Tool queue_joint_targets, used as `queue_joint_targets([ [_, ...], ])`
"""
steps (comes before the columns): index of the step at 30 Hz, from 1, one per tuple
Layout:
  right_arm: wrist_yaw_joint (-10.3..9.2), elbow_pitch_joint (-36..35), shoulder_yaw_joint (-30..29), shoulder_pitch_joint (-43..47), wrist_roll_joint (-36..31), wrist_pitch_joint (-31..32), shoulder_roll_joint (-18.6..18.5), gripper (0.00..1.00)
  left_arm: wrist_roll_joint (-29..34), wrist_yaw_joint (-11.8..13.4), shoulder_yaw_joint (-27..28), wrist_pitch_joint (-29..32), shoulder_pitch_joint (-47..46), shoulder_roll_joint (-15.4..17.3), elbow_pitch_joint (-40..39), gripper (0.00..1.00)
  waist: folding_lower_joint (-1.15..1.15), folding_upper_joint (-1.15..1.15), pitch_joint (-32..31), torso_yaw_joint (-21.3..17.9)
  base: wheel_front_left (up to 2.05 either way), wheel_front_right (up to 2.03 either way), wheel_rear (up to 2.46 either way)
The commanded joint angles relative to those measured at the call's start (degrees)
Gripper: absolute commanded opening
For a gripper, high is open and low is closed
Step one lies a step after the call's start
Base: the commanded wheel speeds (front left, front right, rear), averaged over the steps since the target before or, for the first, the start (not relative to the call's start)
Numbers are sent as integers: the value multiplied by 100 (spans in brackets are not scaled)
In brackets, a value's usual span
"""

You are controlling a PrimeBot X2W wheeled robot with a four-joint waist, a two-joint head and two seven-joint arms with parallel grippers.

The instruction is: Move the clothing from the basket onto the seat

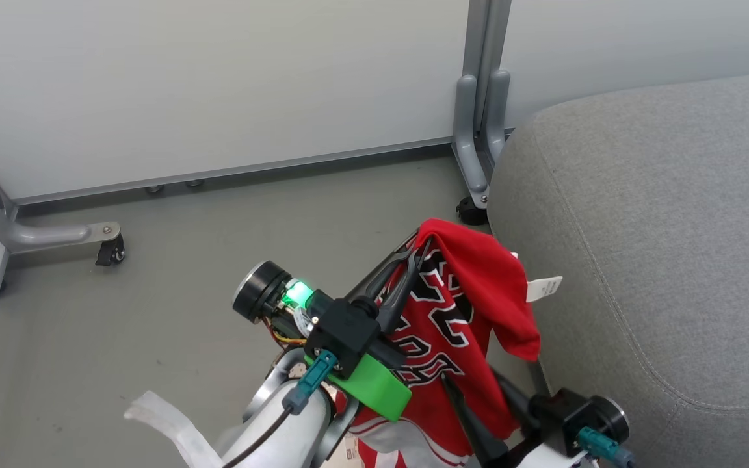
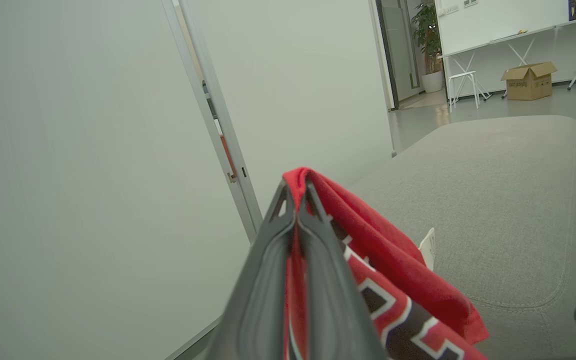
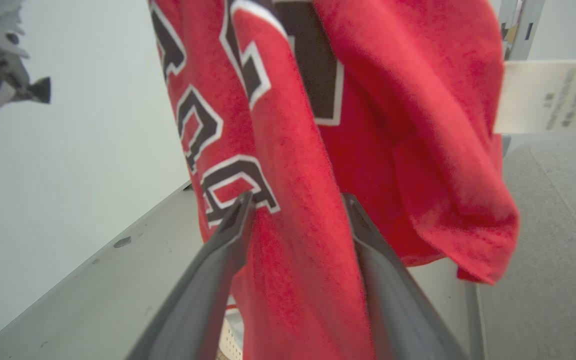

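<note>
Seat: large grey cushion, and the part in view is bare. No clothing lies on it yet.

Floor: grey, left of the seat, with nothing dropped on it.

Jersey: red with black white-edged letters. It hangs in the air just beside the seat's left edge, clear of the cushion, with its top fold about level with the seat's top. It is out of the basket but not delivered. My guess is the move is roughly half done for this piece.

Left jaws: pressed together on the jersey's top fold, red cloth pinched between them, carrying its weight just left of the seat.

Right jaws: spread, one finger on each side of a hanging fold lower down, beside the seat's near left corner. They are not pinching it.

Tag: white, sticking out of the jersey toward the seat.

Basket: a scrap of perforated cream plastic below the jersey, left of the seat. This is probably it, and I cannot tell what remains inside.

Left to do: swing the jersey over the cushion, lower it, let go, then check the basket for more.
</note>
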Motion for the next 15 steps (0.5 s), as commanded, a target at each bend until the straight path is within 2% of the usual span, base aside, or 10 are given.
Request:
queue_joint_targets([
  [1,0,91,156,56,98,-18,-47,0,-19,-29,6,0,-81,6,-1,0,0,0,-3,6,0,0,0],
  [5,-1,163,361,-21,269,-19,-86,0,-35,13,29,24,-94,70,24,0,0,0,0,0,0,0,0],
  [15,0,120,422,-72,380,-19,-75,0,-125,70,72,124,-95,175,85,0,0,0,-3,-15,0,0,0],
])
